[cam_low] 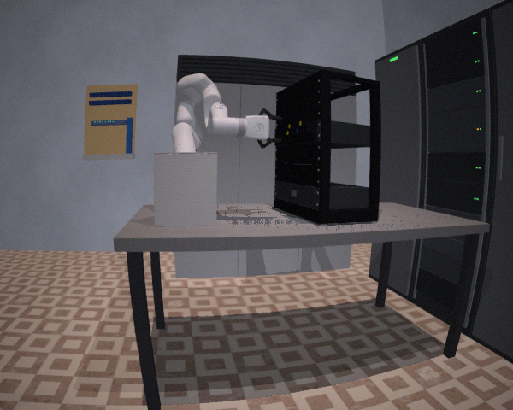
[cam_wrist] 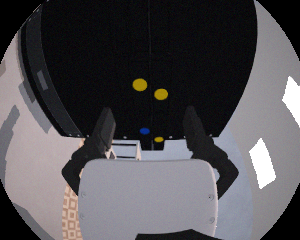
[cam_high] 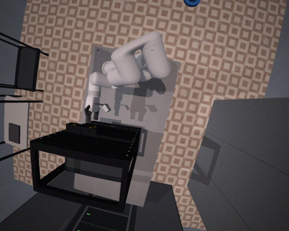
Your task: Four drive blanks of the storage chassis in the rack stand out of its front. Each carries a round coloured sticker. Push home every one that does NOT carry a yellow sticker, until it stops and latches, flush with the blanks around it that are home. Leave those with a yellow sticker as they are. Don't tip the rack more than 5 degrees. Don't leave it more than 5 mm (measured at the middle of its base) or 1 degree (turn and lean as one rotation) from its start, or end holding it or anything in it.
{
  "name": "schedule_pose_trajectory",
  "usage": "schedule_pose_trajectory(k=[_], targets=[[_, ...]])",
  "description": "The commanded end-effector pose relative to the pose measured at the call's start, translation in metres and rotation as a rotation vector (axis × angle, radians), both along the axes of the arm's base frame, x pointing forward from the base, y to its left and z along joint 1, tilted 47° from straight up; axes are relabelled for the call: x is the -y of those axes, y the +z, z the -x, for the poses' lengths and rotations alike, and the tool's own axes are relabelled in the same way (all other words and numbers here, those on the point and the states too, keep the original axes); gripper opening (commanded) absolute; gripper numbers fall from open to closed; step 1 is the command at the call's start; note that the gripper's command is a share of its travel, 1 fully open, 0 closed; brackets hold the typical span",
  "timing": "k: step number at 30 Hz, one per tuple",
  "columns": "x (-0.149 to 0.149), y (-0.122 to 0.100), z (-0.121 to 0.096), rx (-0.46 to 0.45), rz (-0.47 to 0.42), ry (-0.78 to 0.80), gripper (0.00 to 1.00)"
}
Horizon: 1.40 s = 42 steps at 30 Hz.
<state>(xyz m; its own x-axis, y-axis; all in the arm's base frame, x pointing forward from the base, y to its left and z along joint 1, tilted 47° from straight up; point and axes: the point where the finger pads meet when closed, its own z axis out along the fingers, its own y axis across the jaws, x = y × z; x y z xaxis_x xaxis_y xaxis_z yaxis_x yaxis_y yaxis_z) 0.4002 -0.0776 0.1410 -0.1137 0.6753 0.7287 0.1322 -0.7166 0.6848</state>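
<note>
The black rack [cam_high: 82, 146] [cam_low: 323, 176] stands on the table, with the storage chassis [cam_low: 302, 137] in its upper front. In the wrist view the dark front shows three yellow stickers [cam_wrist: 140, 84] [cam_wrist: 161, 94] [cam_wrist: 158, 139] and one blue sticker [cam_wrist: 145, 131]. In the exterior view the blue sticker [cam_low: 297, 130] sits among the yellow stickers [cam_low: 288, 125] [cam_low: 300, 123]. Protruding blanks [cam_high: 81, 128] show from above at the rack's front edge. My gripper [cam_high: 91, 116] [cam_low: 272, 128] [cam_wrist: 148, 114] is open and empty, right at the chassis front, its fingers straddling the blue sticker's spot. Whether it touches the blank I cannot tell.
The rack stands on a grey table [cam_low: 291, 233] [cam_high: 154, 119]. The arm sits on a grey pedestal [cam_low: 185, 189] to the rack's left. Tall server cabinets [cam_low: 451, 132] stand at the right. A lower unit [cam_low: 297, 194] fills the rack's bottom.
</note>
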Motion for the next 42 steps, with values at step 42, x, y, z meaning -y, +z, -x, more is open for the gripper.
schedule_pose_trajectory(k=[42], targets=[[0.071, -0.074, -0.013, 0.002, 0.001, -0.002, 1.0]])
